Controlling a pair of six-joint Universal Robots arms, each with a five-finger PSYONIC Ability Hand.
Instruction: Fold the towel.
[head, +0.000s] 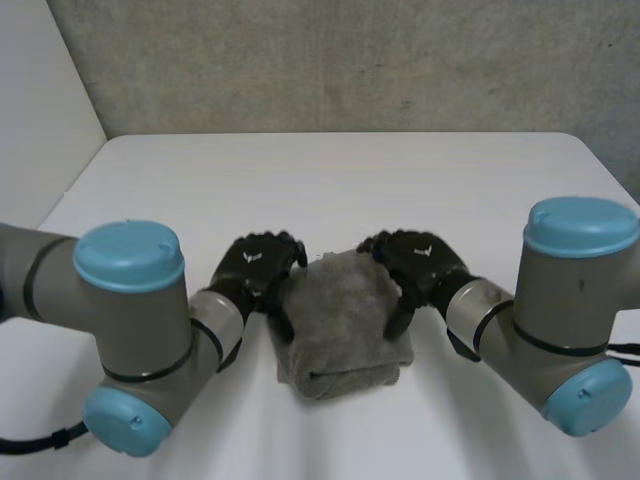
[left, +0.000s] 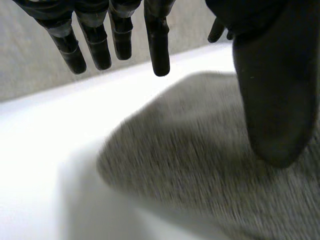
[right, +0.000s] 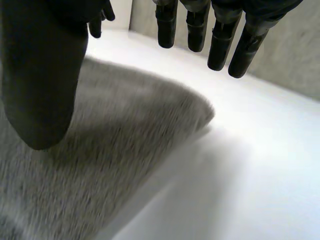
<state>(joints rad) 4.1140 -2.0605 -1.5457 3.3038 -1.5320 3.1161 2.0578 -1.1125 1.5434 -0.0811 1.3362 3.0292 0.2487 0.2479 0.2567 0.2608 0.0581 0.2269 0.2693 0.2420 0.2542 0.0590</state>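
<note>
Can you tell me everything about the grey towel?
The towel is grey and fuzzy, soft-looking cloth. It lies folded into a small thick bundle on the white table. The left hand is at one side, the right hand at the other, both open, thumbs over the cloth. Whether they touch it, I cannot tell.

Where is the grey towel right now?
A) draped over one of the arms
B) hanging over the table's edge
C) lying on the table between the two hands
C: the towel lies bunched on the white table, with the left hand at one side of it and the right hand at the other.
</note>
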